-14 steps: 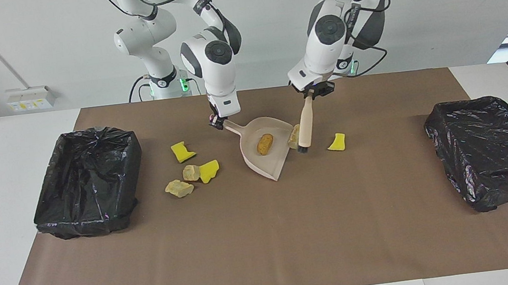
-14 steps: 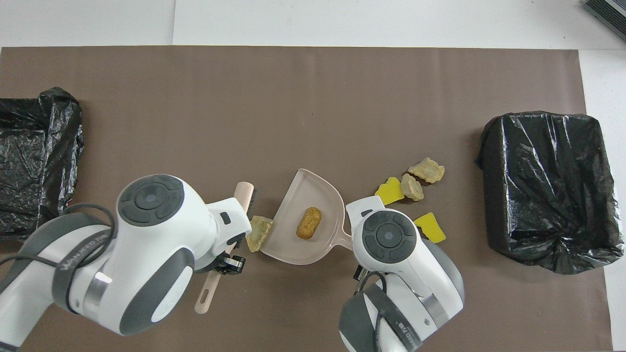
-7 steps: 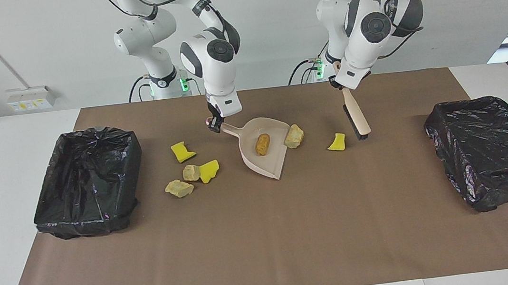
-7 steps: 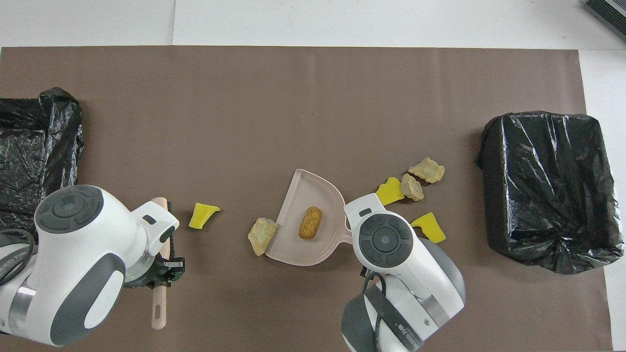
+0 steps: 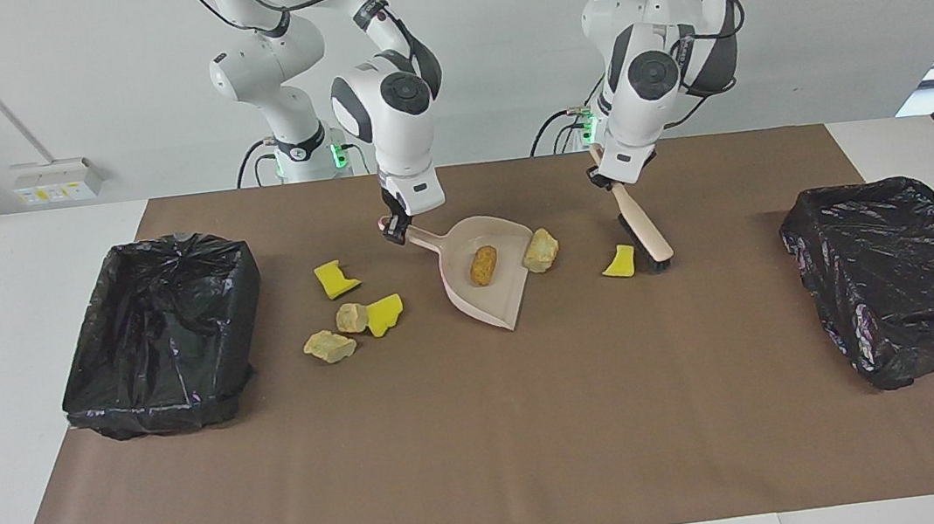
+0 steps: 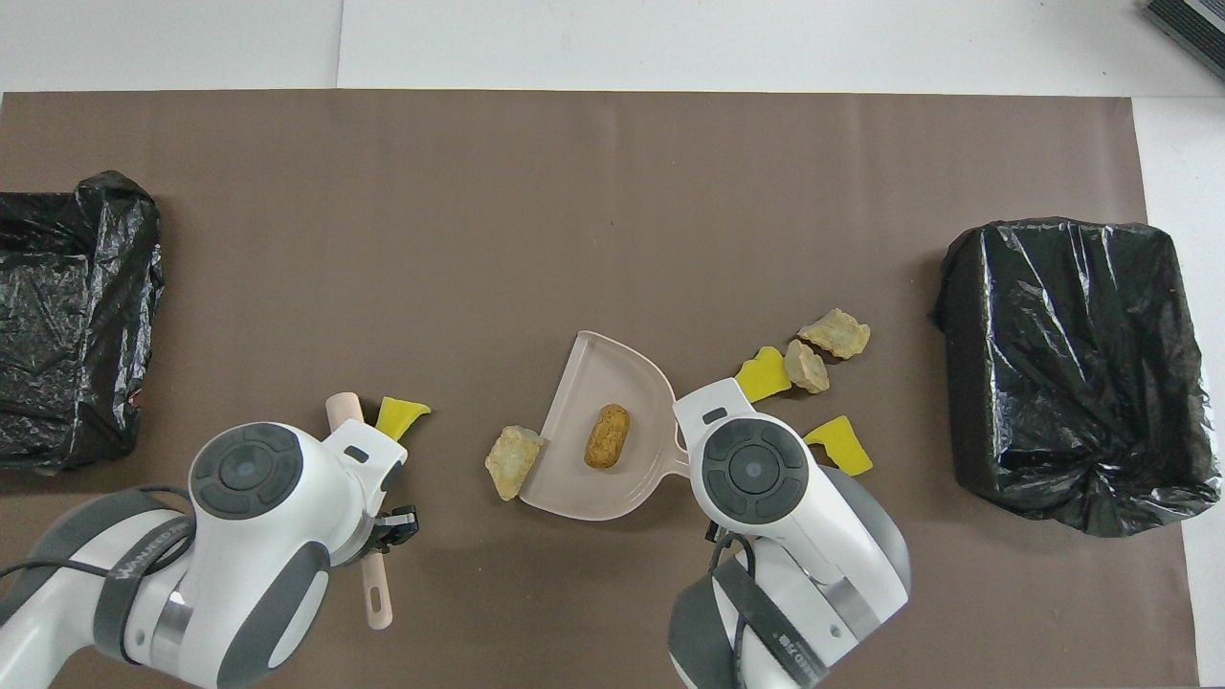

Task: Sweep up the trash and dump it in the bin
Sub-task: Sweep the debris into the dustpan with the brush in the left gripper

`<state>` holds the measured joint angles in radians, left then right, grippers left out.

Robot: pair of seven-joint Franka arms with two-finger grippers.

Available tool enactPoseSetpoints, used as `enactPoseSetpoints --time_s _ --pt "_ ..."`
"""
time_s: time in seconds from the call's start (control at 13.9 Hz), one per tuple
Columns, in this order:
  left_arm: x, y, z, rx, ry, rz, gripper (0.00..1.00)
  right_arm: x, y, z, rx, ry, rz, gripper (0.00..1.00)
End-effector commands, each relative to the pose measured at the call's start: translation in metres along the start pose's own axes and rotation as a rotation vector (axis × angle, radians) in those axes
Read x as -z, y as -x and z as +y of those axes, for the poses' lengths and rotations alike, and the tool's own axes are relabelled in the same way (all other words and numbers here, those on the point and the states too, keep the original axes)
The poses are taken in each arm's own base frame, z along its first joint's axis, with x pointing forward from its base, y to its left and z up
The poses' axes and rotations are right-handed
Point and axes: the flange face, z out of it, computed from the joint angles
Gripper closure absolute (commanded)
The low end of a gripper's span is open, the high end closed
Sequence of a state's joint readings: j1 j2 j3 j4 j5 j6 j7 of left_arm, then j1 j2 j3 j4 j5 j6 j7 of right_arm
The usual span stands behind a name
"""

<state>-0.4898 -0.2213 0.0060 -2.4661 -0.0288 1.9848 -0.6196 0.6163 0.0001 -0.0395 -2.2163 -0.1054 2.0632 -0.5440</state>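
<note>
My right gripper (image 5: 395,228) is shut on the handle of the beige dustpan (image 5: 497,309), which rests on the mat with an orange-brown lump (image 5: 484,265) in it. A tan chunk (image 5: 541,250) leans on the pan's open edge. My left gripper (image 5: 605,180) is shut on the brush (image 5: 644,229), whose black bristles stand on the mat beside a yellow scrap (image 5: 621,261), toward the left arm's end. Two yellow scraps (image 5: 336,279) (image 5: 385,313) and two tan chunks (image 5: 351,317) (image 5: 329,345) lie beside the pan toward the right arm's end. In the overhead view the right wrist hides the pan handle.
A black-lined bin (image 5: 240,275) stands at the right arm's end of the brown mat and another black-lined bin (image 5: 813,214) at the left arm's end. The brown mat (image 5: 487,435) covers the table between them.
My left arm lifted the brush away from the tan chunk at the pan, swung it toward its own end past the yellow scrap, then set the bristles beside that scrap. The dustpan barely moved.
</note>
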Motion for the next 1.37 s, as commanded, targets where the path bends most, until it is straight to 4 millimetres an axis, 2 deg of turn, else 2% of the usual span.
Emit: enactPoseSetpoints --time_s 0.0,0.07,0.22,0.36,0.58,0.72,1.01,1.15,1.3 --pt "-0.019 0.023 0.056 -0.109 0.01 0.028 1.0 -0.006 0.007 0.007 0.022 0.014 -0.002 1.0" --pt "-0.021 0.028 0.073 -0.114 0.057 0.027 1.0 -0.011 0.012 0.007 0.013 0.009 -0.006 1.0" --pt "-0.016 0.034 0.094 -0.13 0.123 0.032 1.0 -0.012 0.012 0.007 0.008 0.005 -0.009 1.0" --pt "-0.008 0.053 0.12 -0.209 0.169 0.016 1.0 -0.012 0.012 0.007 0.008 0.005 -0.009 1.0" --pt "0.008 0.062 0.147 -0.256 0.209 0.013 1.0 -0.012 0.012 0.007 0.008 0.005 -0.009 1.0" --pt "0.01 0.07 0.158 -0.278 0.213 0.013 1.0 -0.012 0.012 0.007 0.008 0.005 -0.009 1.0" --pt "0.016 0.092 0.174 -0.297 0.237 -0.016 1.0 -0.012 0.012 0.007 0.006 0.005 -0.009 1.0" --pt "0.016 0.099 0.168 -0.296 0.188 -0.082 1.0 -0.01 0.012 0.008 -0.005 0.002 -0.015 1.0" --pt "0.026 0.101 0.15 -0.279 0.146 -0.134 1.0 -0.008 0.011 0.008 -0.005 0.001 -0.014 1.0"
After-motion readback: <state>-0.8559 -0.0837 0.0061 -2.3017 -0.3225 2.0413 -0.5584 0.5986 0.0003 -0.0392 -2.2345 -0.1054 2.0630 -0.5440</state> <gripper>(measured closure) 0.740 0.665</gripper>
